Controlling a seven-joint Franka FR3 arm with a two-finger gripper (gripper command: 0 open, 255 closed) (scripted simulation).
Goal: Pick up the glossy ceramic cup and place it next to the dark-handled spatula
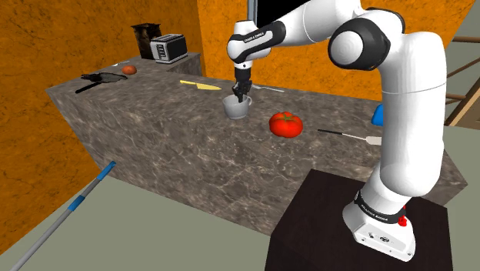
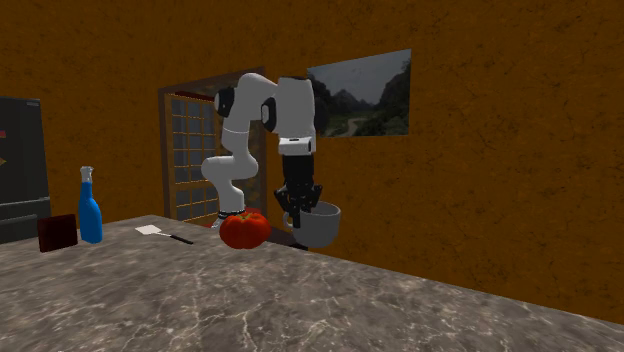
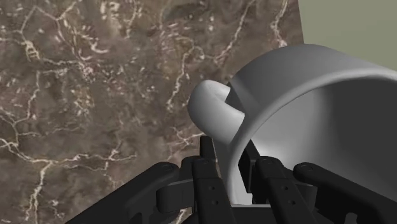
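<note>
A grey-white glossy cup (image 1: 237, 108) (image 2: 322, 224) (image 3: 299, 108) sits at or just above the marble counter (image 1: 169, 138); I cannot tell if it is lifted. My gripper (image 1: 241, 97) (image 2: 302, 210) (image 3: 232, 173) comes down from above and is shut on the cup's wall beside its handle (image 3: 213, 108), one finger inside and one outside. The dark-handled spatula (image 1: 350, 135) (image 2: 165, 234) with a pale blade lies near the counter's end by the stand, beyond a red tomato (image 1: 285, 124) (image 2: 245, 229).
A toaster (image 1: 169, 48), a black pan (image 1: 100, 78) and a yellow tool (image 1: 200, 85) lie at the far end. A blue spray bottle (image 2: 90, 207) and a dark box (image 2: 57, 233) stand near the spatula. A blue-tipped pole (image 1: 61, 215) leans below the counter's front.
</note>
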